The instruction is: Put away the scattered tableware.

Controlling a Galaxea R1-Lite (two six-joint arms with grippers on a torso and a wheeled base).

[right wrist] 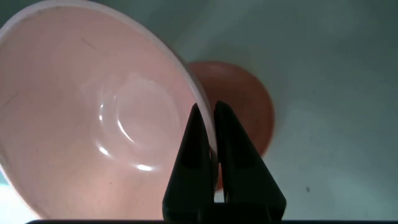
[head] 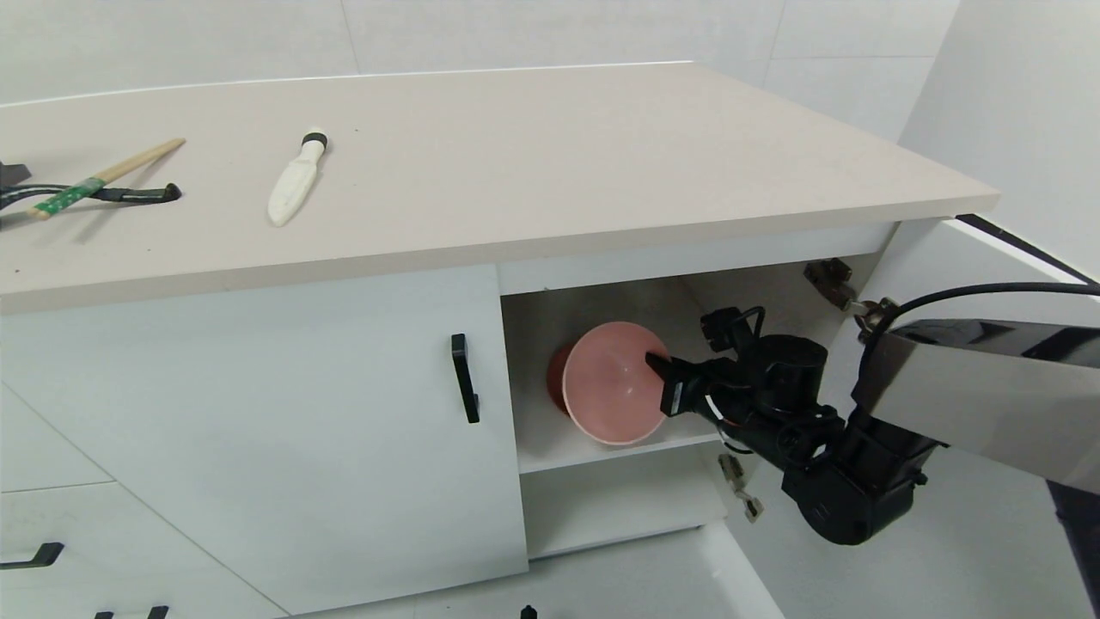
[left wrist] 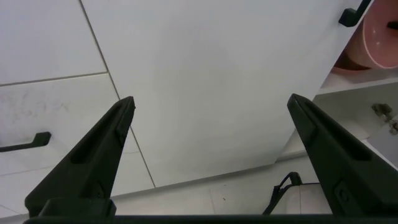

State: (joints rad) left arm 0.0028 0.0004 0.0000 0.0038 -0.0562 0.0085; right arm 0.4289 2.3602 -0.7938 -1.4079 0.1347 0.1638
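My right hand (head: 658, 363) pinches the pink bowl (head: 612, 397) by its rim inside the cupboard (head: 593, 314), seemingly just above the shelf (head: 601, 454) (left hand (left wrist: 211, 102) spread, idle). Placing step: next I lower it, then let go.

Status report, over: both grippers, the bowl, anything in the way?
Right gripper shut on pink bowl rim, bowl tilted over upper shelf. Left gripper open, empty. Red bowl close behind pink one.
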